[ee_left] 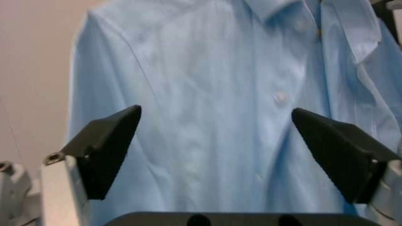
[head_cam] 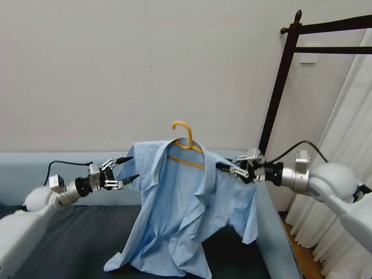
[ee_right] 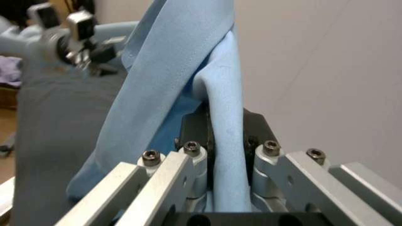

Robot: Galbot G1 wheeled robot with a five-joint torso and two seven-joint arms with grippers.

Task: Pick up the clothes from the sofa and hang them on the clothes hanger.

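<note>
— Background, head view: what is standing around?
— Pale wall (head_cam: 116, 70) is running behind; grey sofa (head_cam: 58, 232) is lying below; dark wooden rack (head_cam: 278, 87) and curtain (head_cam: 349, 145) are standing at right. Blue shirt (head_cam: 180, 215) is hanging on yellow hanger (head_cam: 187, 139) above the sofa, long axis vertical, hook pointing up.
— Grippers?
— Left gripper (head_cam: 129, 168) is hovering just beside one shoulder. Left wrist view: fingers (ee_left: 107, 141) are standing wide apart, gripping nothing. Right wrist view: right gripper (ee_right: 223, 127) is pinching the other shoulder's fabric, jaws closed.
</note>
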